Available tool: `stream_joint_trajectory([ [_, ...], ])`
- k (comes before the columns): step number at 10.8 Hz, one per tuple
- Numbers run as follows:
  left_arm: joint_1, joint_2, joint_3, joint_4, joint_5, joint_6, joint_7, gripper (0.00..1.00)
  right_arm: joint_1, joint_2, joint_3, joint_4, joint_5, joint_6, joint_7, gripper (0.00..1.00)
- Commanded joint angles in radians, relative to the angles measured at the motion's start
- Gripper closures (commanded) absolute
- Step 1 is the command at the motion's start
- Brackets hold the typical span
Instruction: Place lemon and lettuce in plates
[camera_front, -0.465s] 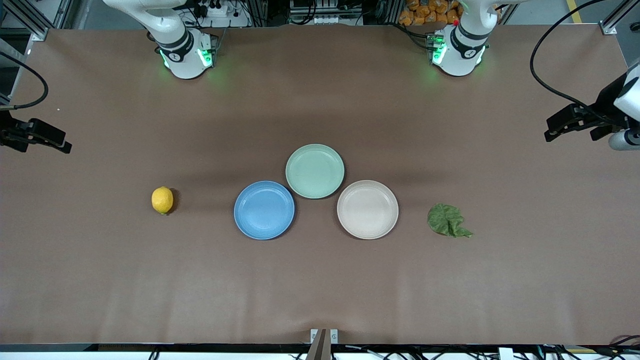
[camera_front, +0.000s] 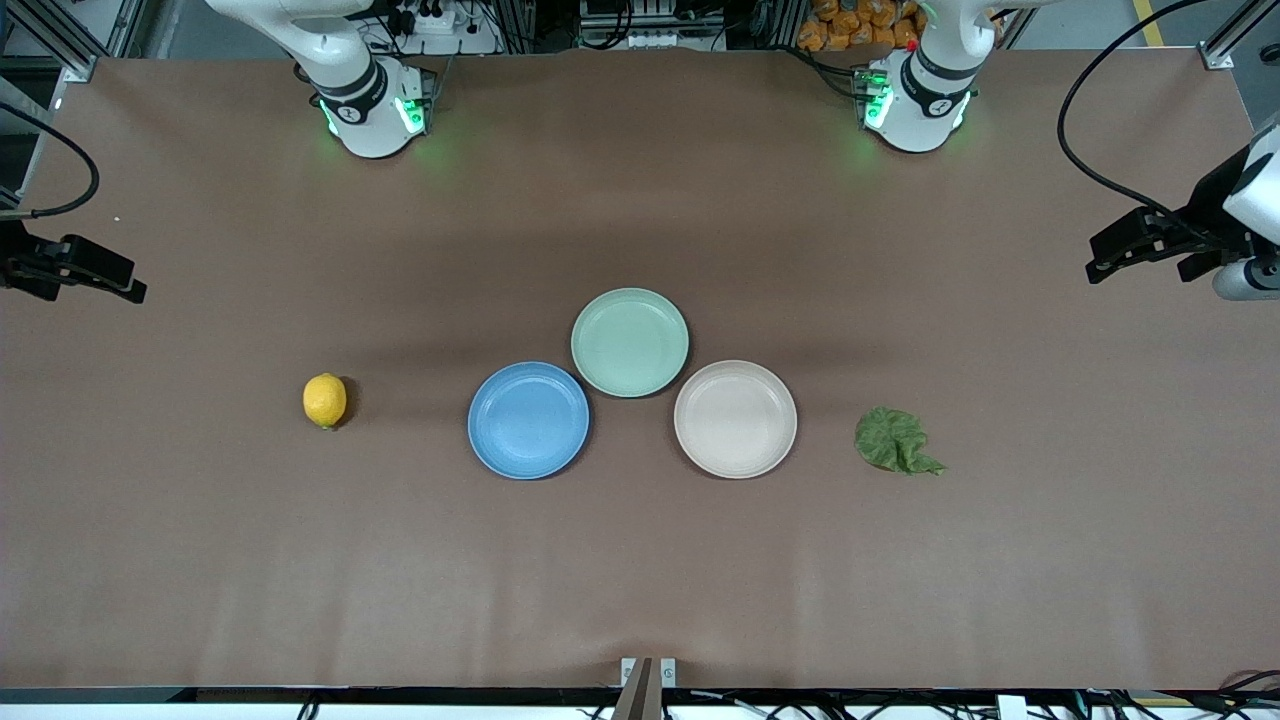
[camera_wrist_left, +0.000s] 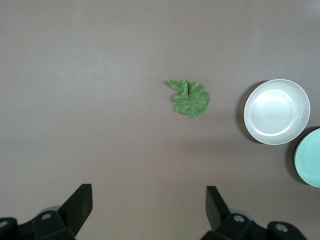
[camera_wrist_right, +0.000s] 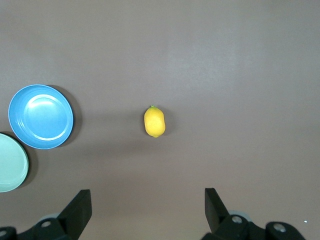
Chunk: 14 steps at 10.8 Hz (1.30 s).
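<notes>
The yellow lemon (camera_front: 325, 400) lies on the table toward the right arm's end, apart from the blue plate (camera_front: 528, 420). It also shows in the right wrist view (camera_wrist_right: 154, 121). The green lettuce (camera_front: 895, 441) lies toward the left arm's end, beside the beige-white plate (camera_front: 735, 418). It also shows in the left wrist view (camera_wrist_left: 190, 98). Both plates are bare. My right gripper (camera_front: 135, 292) hangs open and empty over its end of the table, high above the lemon (camera_wrist_right: 147, 202). My left gripper (camera_front: 1095, 270) hangs open and empty over its end, high above the lettuce (camera_wrist_left: 149, 200).
A pale mint-green plate (camera_front: 630, 342) sits between the blue and beige-white plates, farther from the front camera, and touches neither. The brown table surface holds nothing else. Cables hang near both grippers.
Both grippers have shifted very slightly. Nothing on the table has moved.
</notes>
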Motion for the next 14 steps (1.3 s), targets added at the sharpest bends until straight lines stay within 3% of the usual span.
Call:
stream_joint_trajectory([
  [1,0.002,-0.001,-0.001,0.013,0.002,0.004,0.019,0.00,-0.001,0.009,0.001,0.013,0.010,-0.013,0.000,0.00],
  [8,0.004,0.048,-0.001,0.026,0.002,0.065,0.021,0.00,0.000,0.009,0.001,0.011,0.010,-0.013,-0.005,0.00],
  [14,-0.004,0.252,0.004,0.023,0.005,0.181,-0.007,0.00,-0.003,0.016,0.001,-0.003,0.010,-0.040,-0.013,0.00],
])
